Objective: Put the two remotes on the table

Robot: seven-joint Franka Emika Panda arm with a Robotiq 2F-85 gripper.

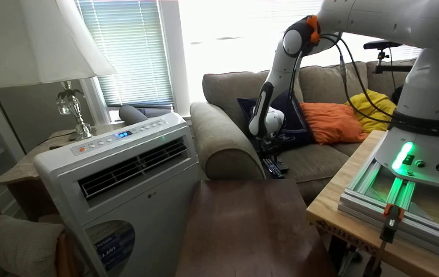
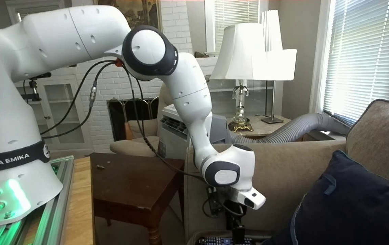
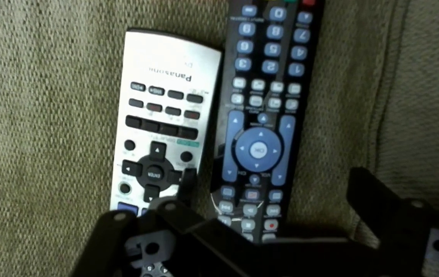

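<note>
Silver remote (image 3: 162,119) partly behind the hand (image 3: 273,182)

I see a beige fabric sofa (image 1: 223,136), carrying a dark blue fabric cushion (image 2: 354,204), a plump orange cushion (image 1: 333,122) and a bright yellow cushion (image 1: 375,109) in a row. Near it I have a white, boxy plastic air conditioner (image 1: 142,207), its small display (image 1: 123,134) glowing blue; a grey ribbed hose (image 2: 293,129) reaches a window with pale slatted blinds (image 2: 358,58). I also make out a white-shaded, glass-stemmed lamp (image 1: 42,46) standing on a pale-topped side table (image 1: 21,167).
</note>
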